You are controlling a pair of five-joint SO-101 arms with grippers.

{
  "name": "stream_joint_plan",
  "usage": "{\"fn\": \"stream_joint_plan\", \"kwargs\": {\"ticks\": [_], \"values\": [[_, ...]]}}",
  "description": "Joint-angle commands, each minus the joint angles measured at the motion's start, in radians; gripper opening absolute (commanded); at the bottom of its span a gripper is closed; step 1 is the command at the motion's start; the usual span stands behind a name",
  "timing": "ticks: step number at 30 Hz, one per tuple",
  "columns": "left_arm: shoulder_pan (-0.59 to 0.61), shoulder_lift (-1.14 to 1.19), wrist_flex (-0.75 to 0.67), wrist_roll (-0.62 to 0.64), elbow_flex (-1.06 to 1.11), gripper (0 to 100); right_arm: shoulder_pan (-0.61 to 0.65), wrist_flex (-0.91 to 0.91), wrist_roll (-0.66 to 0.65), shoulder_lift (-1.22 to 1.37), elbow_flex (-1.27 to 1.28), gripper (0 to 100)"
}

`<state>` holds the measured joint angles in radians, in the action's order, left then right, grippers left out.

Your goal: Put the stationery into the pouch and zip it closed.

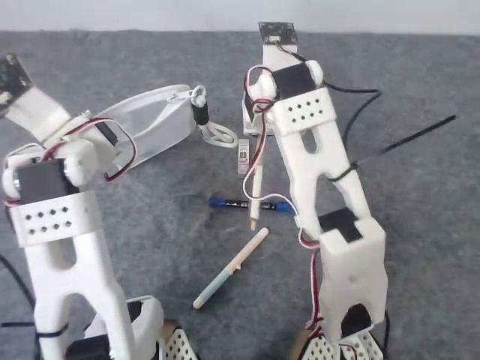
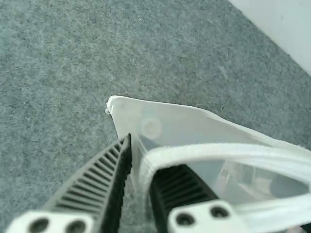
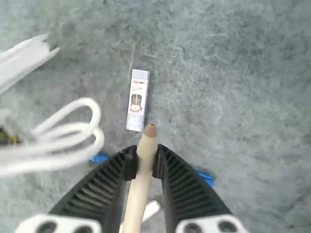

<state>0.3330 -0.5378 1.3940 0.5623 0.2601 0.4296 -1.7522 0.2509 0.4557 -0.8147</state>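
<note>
- left tool (image 2: 138, 156) pinches the pouch (image 2: 194, 128) rim, far left on the tabletop.
- right tool (image 3: 144, 154) pinches a beige pencil (image 3: 146, 141); the eraser (image 3: 137, 99) lies just beyond its tip.

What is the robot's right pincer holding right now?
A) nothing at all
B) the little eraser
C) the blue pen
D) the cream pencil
D: the right pincer is shut on the cream pencil, while the eraser and the blue pen lie on the grey mat; the left pincer grips the pouch.
</note>
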Motion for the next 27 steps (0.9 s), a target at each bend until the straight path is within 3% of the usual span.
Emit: {"fn": "stream_joint_plan", "kwargs": {"ticks": [1, 12, 27], "values": [[0.006, -0.009, -0.037, 0.018, -0.005, 1, -0.013, -0.044, -0.054, -0.153, 0.026, 0.6], [0.002, -0.009, -0.04, 0.018, -0.005, 1, -0.013, -0.039, -0.057, -0.519, 0.239, 0.6], [0.002, -0.009, -0.041, 0.018, -0.005, 1, 0.051, 0.269, -0.051, -0.886, 0.661, 0.6]]}}
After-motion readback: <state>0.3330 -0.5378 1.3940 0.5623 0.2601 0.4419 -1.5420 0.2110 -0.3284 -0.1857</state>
